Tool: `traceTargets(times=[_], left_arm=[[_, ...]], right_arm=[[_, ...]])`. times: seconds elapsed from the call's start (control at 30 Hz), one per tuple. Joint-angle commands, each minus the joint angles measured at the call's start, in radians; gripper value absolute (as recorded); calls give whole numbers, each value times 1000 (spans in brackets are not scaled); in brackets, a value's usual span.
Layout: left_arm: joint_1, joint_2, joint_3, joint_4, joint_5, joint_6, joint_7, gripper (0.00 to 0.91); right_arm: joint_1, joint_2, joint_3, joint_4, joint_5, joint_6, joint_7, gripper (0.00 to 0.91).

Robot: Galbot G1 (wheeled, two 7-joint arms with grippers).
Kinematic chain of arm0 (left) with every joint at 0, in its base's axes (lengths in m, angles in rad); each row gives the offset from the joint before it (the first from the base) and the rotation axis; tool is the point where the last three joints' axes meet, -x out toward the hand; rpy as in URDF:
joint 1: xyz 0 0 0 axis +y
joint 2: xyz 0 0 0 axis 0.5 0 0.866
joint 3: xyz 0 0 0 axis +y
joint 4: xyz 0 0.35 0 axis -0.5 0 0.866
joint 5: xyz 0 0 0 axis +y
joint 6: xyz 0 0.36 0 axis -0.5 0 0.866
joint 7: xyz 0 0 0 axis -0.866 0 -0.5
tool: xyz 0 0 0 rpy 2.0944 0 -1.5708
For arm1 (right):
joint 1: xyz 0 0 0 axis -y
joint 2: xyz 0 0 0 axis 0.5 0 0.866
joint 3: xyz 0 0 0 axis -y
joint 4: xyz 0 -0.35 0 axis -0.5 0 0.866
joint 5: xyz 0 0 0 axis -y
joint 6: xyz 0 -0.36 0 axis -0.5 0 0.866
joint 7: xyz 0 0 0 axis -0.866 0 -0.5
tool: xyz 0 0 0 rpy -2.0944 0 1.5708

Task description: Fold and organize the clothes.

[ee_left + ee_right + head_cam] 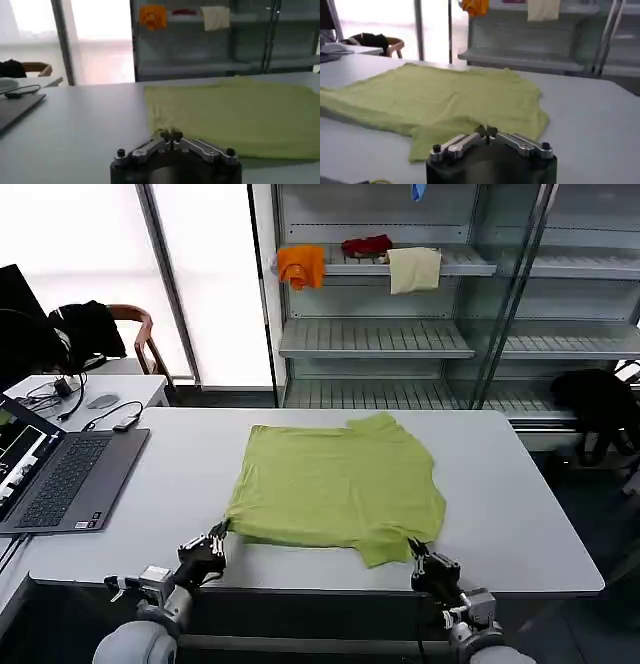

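The left gripper [212, 541] sits low at the near edge of the table [520, 514], right at the near left corner of the T-shirt [335, 489]. In the left wrist view its fingers [172, 135] are pinched together, and a little green cloth seems to be caught between them, though the tips are hard to see well. The right gripper [418, 554] is at the other near corner, by the small flap of shirt that sticks out toward the robot. Its fingers [487, 132] are closed too, and they look like they nip the edge of that flap.

The T-shirt lies in the middle of the table, mostly flat, with its near edge close to the grippers and a bumpy bit at the far side. A laptop [60, 474] rests well off to the left.

To fold well, both grippers should lift together and at the same height, so the cloth does not twist. They should carry the near edge up and over toward the far edge, slowly, because the cloth is thin and can slip out.
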Motion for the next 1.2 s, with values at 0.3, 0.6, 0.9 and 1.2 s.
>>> traceTargets(times=[0.3,0.6,0.9,1.2], left_arm=[[-266,-9,30,205,1,24,-22,0],[-316,-19,49,294,27,22,-22,10],[-350,-18,65,344,62,22,-5,907],[-369,-12,63,355,93,4,-7,907]], right_arm=[[386,75,-33,-299,-37,-58,-11,0],[448,99,-25,-419,-79,-40,-24,0],[497,117,-15,-501,-95,-26,6,907],[568,127,2,-587,-102,-5,41,907]])
